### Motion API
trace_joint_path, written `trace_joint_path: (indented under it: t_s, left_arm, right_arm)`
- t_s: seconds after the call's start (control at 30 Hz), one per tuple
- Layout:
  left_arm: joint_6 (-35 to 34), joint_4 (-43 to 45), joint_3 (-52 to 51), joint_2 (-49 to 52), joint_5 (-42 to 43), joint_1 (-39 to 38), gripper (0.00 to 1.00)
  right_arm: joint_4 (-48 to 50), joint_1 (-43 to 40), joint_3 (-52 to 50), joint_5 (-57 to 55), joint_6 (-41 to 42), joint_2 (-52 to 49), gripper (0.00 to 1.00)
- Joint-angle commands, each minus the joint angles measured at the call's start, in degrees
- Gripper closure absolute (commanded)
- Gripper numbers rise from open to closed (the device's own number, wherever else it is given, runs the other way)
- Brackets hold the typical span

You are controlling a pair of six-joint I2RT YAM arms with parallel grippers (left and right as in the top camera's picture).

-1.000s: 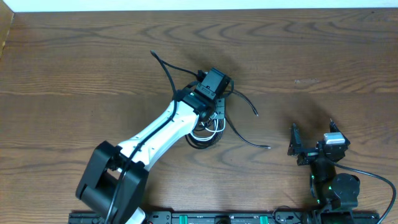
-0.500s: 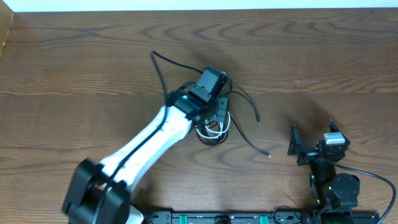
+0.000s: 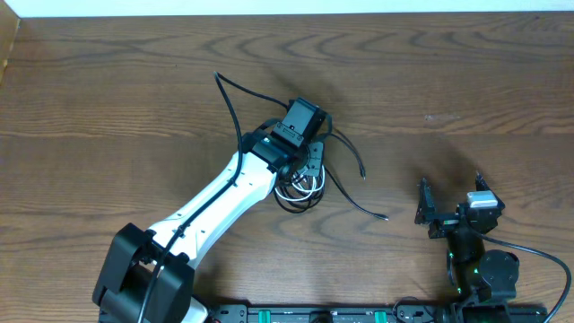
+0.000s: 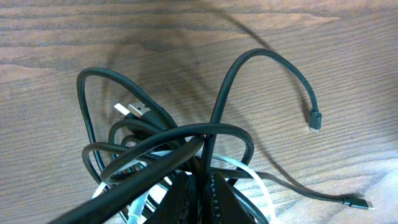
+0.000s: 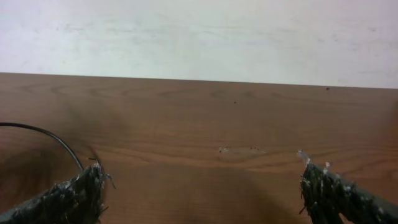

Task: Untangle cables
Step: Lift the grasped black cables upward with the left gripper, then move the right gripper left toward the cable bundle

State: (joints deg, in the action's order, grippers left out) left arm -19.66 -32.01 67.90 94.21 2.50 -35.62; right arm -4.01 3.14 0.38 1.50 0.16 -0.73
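Left gripper (image 4: 198,190) clenched on the cables (image 3: 300,190), bunched mid-way across the table (image 3: 108,90); lift slowly so loops loosen rather than cinch, then bring the wide-open right gripper (image 3: 448,211) to the loose plug end (image 3: 385,215).

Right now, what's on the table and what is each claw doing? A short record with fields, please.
Table: wood
Cables: black ones and a white cable, tangled in one bundle
Left claw: shut on the bundle
Right claw: open, empty, well apart from the cables
Loose ends: black tails with small plugs stick out of the bundle
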Motion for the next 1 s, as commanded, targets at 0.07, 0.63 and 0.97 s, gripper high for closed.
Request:
trace_joint_path:
  t_s: [0.07, 0.63, 0.97]
  left_arm:
    - [-0.5, 1.8, -0.4, 0.7, -0.2, 0.5, 0.89]
    - [-0.5, 13.4, -0.4, 10.6, -0.2, 0.4, 0.84]
    - [-0.5, 13.8, -0.4, 13.1, -0.2, 0.2, 0.71]
  right_arm:
    - [0.1, 0.3, -0.1, 2.8, 0.5, 0.1, 0.01]
    - [0.8, 0.3, -0.1, 12.4, 11.3, 0.1, 0.01]
    - [0.8, 0.3, -0.1, 12.4, 16.1, 0.1, 0.01]
